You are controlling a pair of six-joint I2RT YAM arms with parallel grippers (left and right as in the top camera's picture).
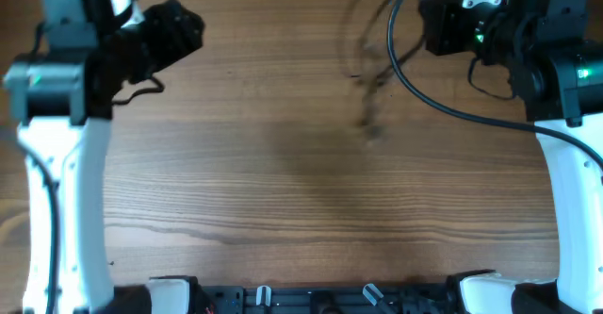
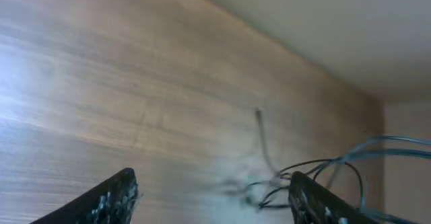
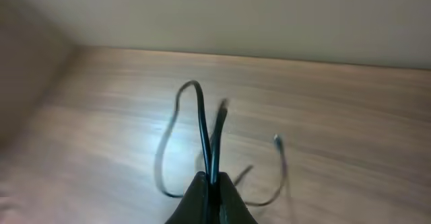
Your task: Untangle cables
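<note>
Black and very thin, the cables are seen rising in narrow loops straight out of the right gripper, whose jaws are pressed together on them. A small plug tip is seen just to the right of that pinch. The strands are softened by blur. The left gripper is spread wide, its fingers well apart. A tangled clump of the cords is found ahead of it hanging above the wooden table, nearer the finger on the right of that view.
</note>
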